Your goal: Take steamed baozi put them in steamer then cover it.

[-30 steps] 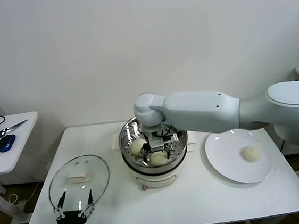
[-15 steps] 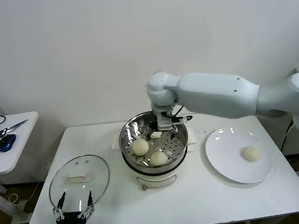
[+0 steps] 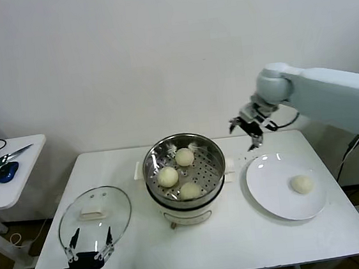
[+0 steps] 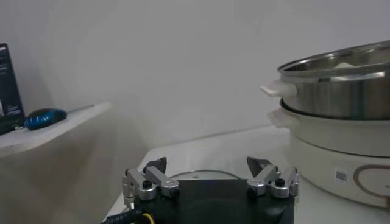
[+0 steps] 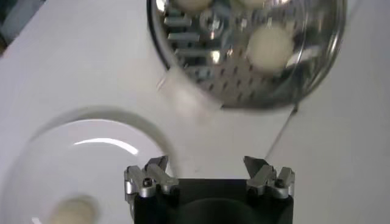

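Observation:
The steamer (image 3: pixel 217 179), a shiny steel pot on a cream base, stands mid-table with three baozi on its tray: one at the back (image 3: pixel 184 156), one at the left (image 3: pixel 167 176), one at the front (image 3: pixel 190 190). Another baozi (image 3: pixel 301 184) lies on the white plate (image 3: pixel 271 186) to the right. My right gripper (image 3: pixel 248 130) hangs open and empty in the air between steamer and plate; its wrist view shows the steamer (image 5: pixel 244 85) and the plate (image 5: pixel 91 158) below. The glass cover (image 3: pixel 95 217) lies flat at front left. My left gripper (image 3: pixel 88 247) is parked open at its near edge.
A small side table (image 3: pixel 5 185) at the far left carries scissors (image 3: pixel 2 158) and a blue mouse (image 3: pixel 7 170). The white wall rises right behind the work table. The left wrist view shows the steamer's side (image 4: pixel 341 97) close by.
My right gripper has risen out of the steamer, leaving a third baozi at the back of the tray, and swung right towards the plate. The left arm has not moved.

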Available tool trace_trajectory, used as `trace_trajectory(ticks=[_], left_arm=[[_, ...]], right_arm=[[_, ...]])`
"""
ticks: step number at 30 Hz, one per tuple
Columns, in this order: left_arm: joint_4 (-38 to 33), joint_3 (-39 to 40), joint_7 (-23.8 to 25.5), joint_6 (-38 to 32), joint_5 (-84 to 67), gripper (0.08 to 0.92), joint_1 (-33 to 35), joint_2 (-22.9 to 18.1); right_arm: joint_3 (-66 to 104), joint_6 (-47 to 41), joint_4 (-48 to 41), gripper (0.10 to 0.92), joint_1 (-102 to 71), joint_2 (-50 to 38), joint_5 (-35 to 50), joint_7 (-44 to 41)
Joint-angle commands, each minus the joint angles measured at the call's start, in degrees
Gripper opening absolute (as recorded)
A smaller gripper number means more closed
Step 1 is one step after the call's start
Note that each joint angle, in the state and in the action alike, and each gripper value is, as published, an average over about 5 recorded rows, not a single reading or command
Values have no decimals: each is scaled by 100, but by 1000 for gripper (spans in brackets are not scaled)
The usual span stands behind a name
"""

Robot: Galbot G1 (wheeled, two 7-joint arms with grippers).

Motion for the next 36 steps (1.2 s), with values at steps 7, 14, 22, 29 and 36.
trace_trajectory(ticks=[7,14,22,29,36], left_arm=[[-50,-92,4,18,32,823,67,-22],[-18,-106,1,18,86,823,83,-73],[5,-103,-1,13,130,823,106,-107],[-2,-102,-3,1,164,823,151,-131],[-3,-112,-4,-5,174,823,169,-141]], right_arm=[[2933,35,-1606,823,-3308,-1015,-2091,-526],[3416,6,-1969,823,-3797,-755,-2137,-521],[3671,-11,-2228,823,-3987,-467,-2136,-472],[3671,69,-2535,823,-3828,-136,-2222,-465],[3670,194,-2772,823,-3757,86,-2342,-445]])
